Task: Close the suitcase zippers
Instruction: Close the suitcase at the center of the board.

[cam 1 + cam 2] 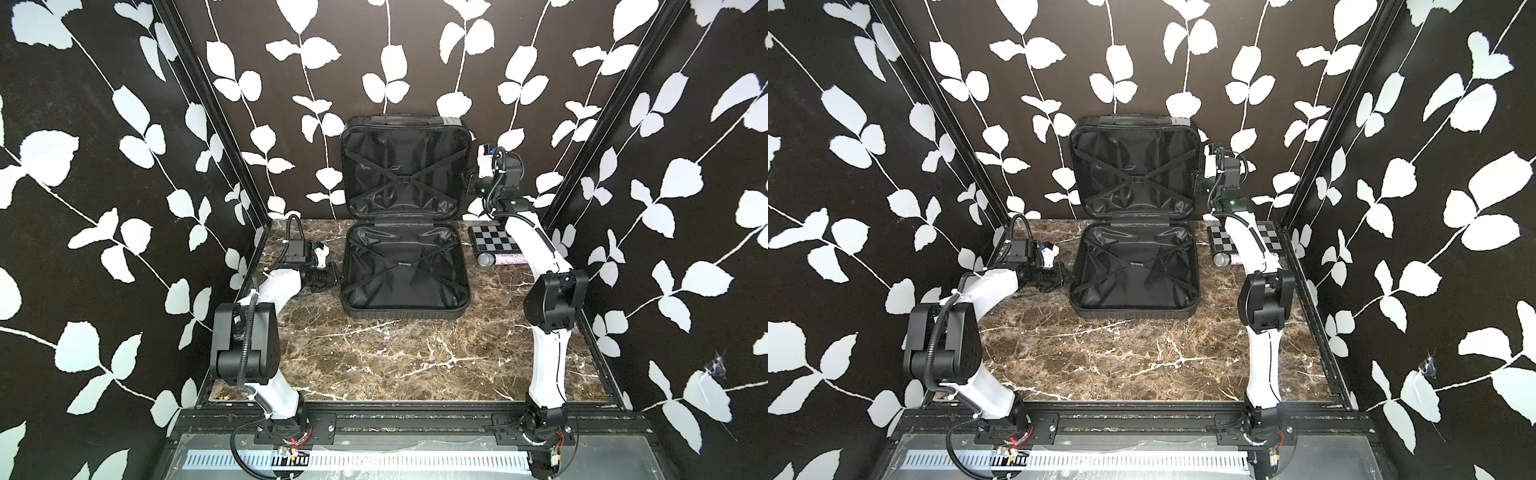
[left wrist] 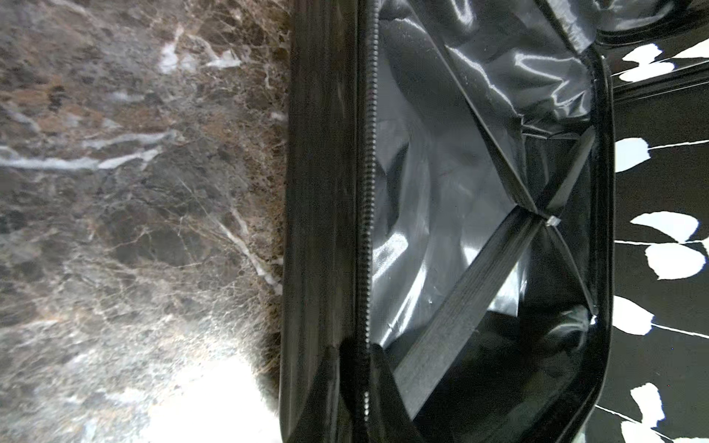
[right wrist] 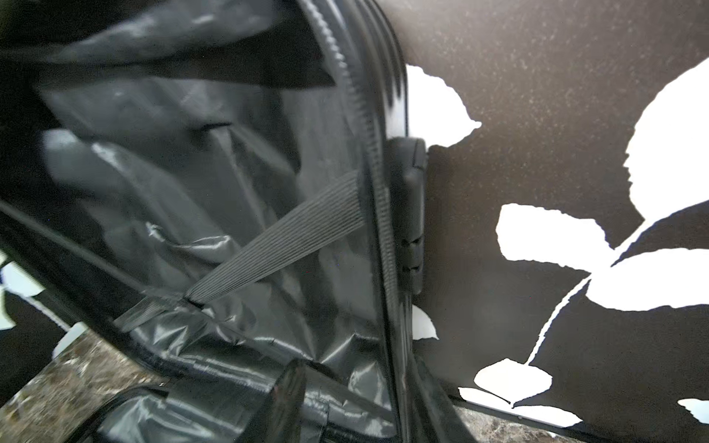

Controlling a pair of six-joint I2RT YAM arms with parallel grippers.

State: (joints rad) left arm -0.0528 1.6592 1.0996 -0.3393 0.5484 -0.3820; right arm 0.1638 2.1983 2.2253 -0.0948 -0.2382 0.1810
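The black suitcase (image 1: 405,312) (image 1: 1133,311) lies open on the marble table in both top views. Its lid (image 1: 407,166) (image 1: 1133,166) stands upright against the back wall, with crossed straps over the lining. My left gripper (image 1: 336,274) (image 1: 1066,277) (image 2: 360,391) is at the left rim of the lying shell. It is shut on that rim, a finger on each side of the zipper track (image 2: 366,191). My right gripper (image 1: 468,183) (image 1: 1198,183) (image 3: 356,376) is at the lid's right rim. One finger is inside over the lining and one outside, with a gap to the zipper track (image 3: 368,153). No zipper pull shows.
A flat checkerboard (image 1: 494,239) lies at the back right of the marble table (image 1: 395,365). A silver-headed microphone (image 1: 486,259) lies in front of it, beside my right arm. Leaf-patterned walls close the back and both sides.
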